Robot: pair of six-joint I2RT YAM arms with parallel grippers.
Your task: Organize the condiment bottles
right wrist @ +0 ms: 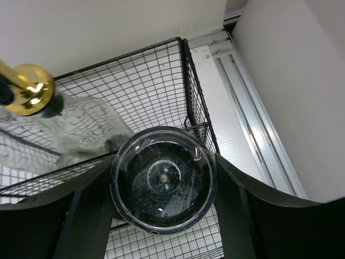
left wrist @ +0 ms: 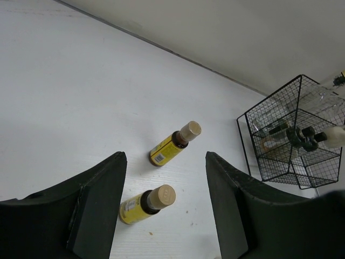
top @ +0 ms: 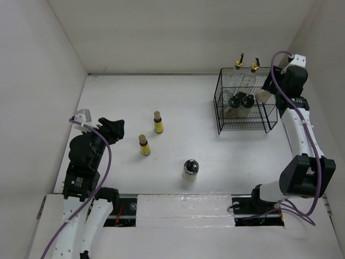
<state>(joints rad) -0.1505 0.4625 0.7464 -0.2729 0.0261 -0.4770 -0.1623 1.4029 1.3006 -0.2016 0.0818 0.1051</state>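
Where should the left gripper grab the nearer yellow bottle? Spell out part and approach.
Take the nearer yellow bottle by its body, below the tan cap, with the left gripper coming down from above. It stands upright and round, apart from the other yellow bottle, so the open jaws can likely straddle it.

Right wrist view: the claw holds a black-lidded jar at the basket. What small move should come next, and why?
Probably shift the right claw slightly further over the inside of the basket, then lower. The black-lidded jar it grips seems to hang above the wire rim near a corner, so going straight down may catch the wire. The gold-spouted cruet stands apart, leaving room.
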